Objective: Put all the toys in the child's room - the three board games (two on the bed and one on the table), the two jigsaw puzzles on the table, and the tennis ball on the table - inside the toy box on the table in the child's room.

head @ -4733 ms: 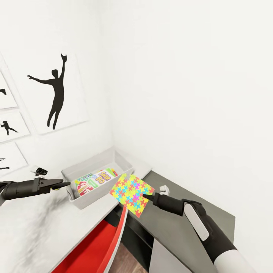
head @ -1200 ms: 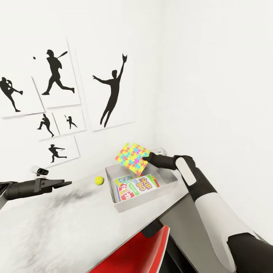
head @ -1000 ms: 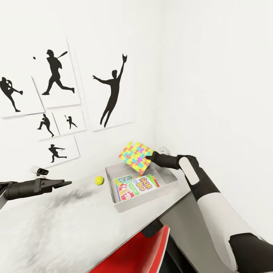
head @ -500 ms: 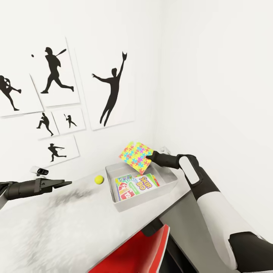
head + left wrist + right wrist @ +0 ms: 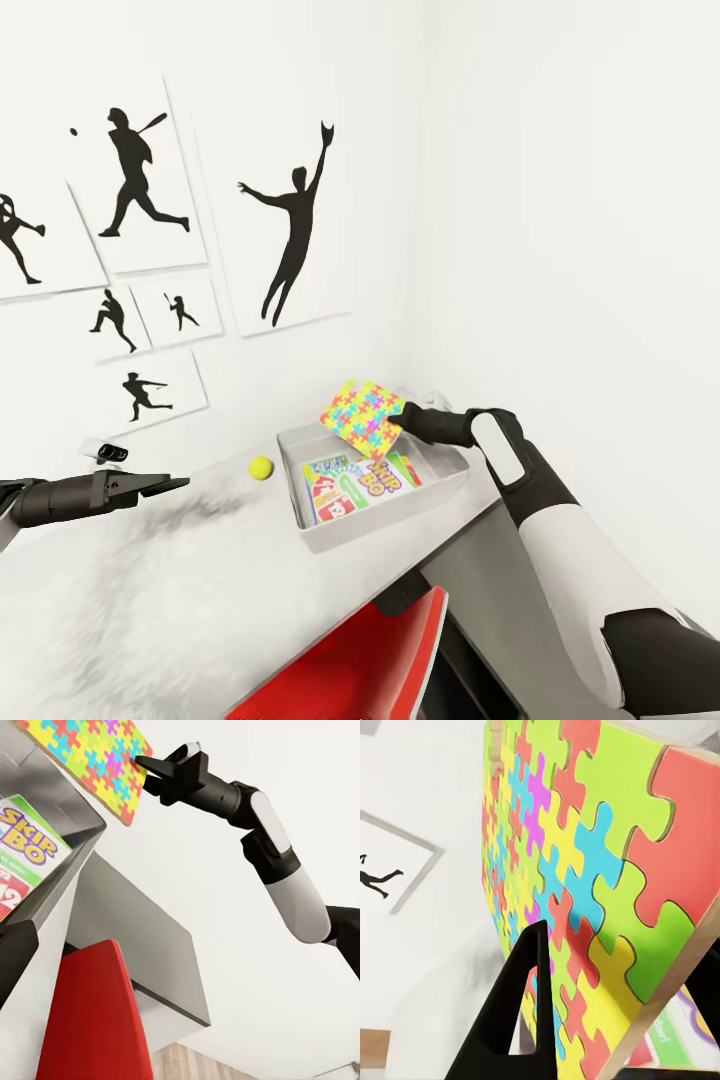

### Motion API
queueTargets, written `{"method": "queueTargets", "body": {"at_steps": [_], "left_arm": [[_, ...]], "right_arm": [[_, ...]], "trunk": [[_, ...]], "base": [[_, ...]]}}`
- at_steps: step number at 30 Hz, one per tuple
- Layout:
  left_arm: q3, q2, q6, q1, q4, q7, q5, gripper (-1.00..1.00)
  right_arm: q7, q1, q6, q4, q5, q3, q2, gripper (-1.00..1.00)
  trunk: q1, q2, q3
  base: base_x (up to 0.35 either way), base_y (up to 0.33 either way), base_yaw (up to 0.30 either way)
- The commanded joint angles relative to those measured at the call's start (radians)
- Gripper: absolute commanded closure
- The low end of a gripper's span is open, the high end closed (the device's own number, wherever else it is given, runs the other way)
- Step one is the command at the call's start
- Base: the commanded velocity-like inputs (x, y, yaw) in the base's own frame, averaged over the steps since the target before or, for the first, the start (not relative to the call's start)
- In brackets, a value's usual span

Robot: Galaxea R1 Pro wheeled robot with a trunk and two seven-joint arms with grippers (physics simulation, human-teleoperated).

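— One jigsaw puzzle [image 5: 364, 417] hangs tilted over the toy box [image 5: 440, 487] at the bench [image 5: 200, 580] corner, pinched at its edge by the right claw [image 5: 397, 420]. Which step is this?

— Delivery, by the look of it. The board sits above the far end of the box, where Skip-Bo [image 5: 375, 478] and other game boxes lie.

— And next?

— Likely lowering it and letting go so it drops flat inside. The tennis ball [image 5: 261, 467] waits on the bench beside the box, near the left claw [image 5: 175, 484], empty, its fingers spread wide open.
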Motion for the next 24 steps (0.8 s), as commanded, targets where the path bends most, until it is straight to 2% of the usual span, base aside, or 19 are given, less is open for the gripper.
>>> {"method": "queueTargets", "body": {"at_steps": [1, 24], "left_arm": [[-0.004, 0.001, 0.011, -0.001, 0.0, -0.003, 0.005, -1.0], [-0.004, 0.002, 0.01, -0.001, 0.0, -0.004, 0.005, -1.0]], "right_arm": [[0.008, -0.001, 0.004, 0.003, 0.007, -0.001, 0.0, 1.0], [0.006, -0.003, 0.005, 0.062, 0.003, -0.002, 0.007, 1.0]], "trunk": [[0.001, -0.002, -0.004], [0.001, -0.002, -0.042]], "base": [[0.0, 0.0, 0.0], [-0.024, 0.0, 0.0]]}}
